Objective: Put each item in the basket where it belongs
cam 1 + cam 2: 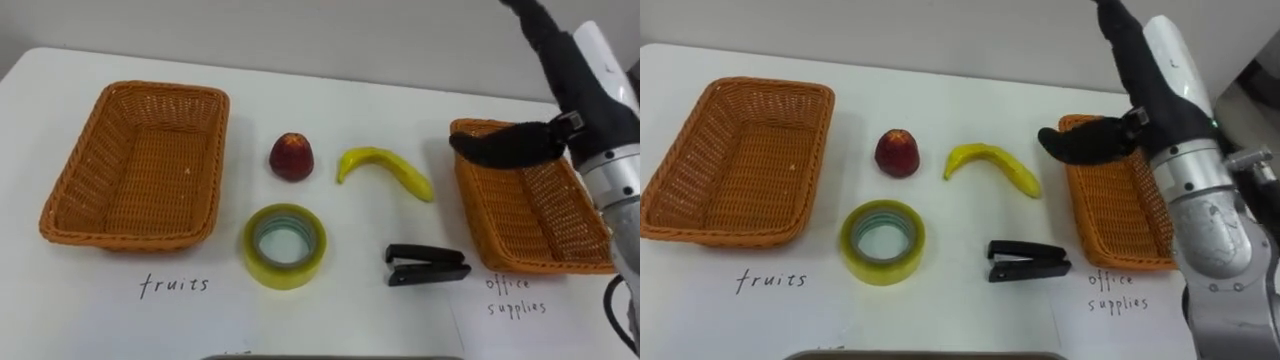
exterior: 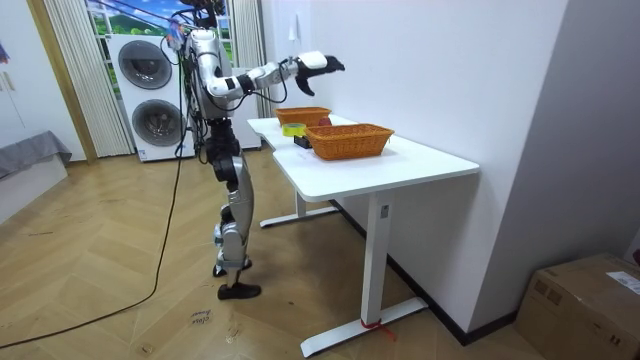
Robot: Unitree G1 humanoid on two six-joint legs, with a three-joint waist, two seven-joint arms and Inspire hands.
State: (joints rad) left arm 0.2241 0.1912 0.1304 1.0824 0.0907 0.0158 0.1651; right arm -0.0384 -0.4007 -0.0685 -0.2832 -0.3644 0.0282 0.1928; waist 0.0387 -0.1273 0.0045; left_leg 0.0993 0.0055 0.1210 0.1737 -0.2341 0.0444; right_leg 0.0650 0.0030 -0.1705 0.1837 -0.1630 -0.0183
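White table (image 1: 350, 110), pale wall past its rear edge.

Left eye view: the left basket (image 1: 165, 90) is toward the table's left end and the right basket (image 1: 478, 195) toward its right end, each with a handwritten label (image 1: 175, 285) on the table in front. Between the baskets, nearer the rear edge, are a red fruit (image 1: 291, 157) and a banana (image 1: 385, 168) to its right. Nearer the front edge, a tape roll (image 1: 300, 272) lies flat in front of the fruit. A black stapler (image 1: 428, 266) lies near the right basket's left wall, not touching. The right hand (image 1: 505, 146) hovers over that basket's rear left corner, dark fingers loosely stretched leftward, holding nothing. The banana's right tip lies down-left of the fingertips, apart, with bare table between them. All four items are on the table, outside the baskets.

Right eye view: same layout. The hand (image 1: 1085, 143) is above the basket corner, the banana (image 1: 992, 165) just left of it, untouched.

Room view: the robot stands upright at the table's long edge on a wood floor (image 2: 120, 300), with washing machines (image 2: 148, 85) behind it. A cardboard box (image 2: 590, 300) is at the room view's lower right. The right arm reaches out high over the table, fingers extended (image 2: 322, 63). The right basket (image 2: 350, 140) is the nearer one.
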